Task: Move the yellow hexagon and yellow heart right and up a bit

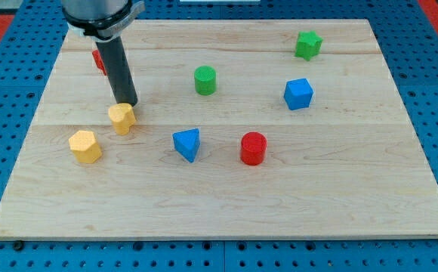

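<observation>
The yellow heart [121, 117] lies at the board's left middle. The yellow hexagon [85, 146] lies a short way below and left of it, apart from it. My tip [127, 103] is at the heart's upper edge, touching or nearly touching it from the view's top. The rod rises from there to the view's top left.
A red block [98, 59] is partly hidden behind the rod at the top left. A green cylinder [205, 79], a blue triangle [187, 143], a red cylinder [253, 148], a blue cube [298, 94] and a green star [307, 44] lie to the right. The wooden board [226, 208] sits on a blue pegboard.
</observation>
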`<action>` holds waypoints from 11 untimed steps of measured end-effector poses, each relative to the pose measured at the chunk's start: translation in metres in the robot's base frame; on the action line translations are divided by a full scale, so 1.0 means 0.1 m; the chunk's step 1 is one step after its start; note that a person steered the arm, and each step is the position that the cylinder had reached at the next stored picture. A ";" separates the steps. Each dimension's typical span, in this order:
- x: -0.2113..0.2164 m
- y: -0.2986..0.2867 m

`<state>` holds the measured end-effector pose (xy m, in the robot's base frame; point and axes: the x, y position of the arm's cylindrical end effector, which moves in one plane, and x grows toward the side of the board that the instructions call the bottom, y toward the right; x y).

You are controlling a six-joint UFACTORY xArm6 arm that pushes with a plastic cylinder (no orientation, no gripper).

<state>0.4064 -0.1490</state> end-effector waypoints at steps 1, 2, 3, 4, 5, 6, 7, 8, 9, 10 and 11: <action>0.06 -0.03; 0.14 -0.28; 0.24 -0.77; 0.64 -1.16; 1.12 -1.18; 1.70 -0.79; 1.39 -0.87; 1.11 -0.68; 0.85 -0.60; 0.65 -0.48; 0.62 -0.13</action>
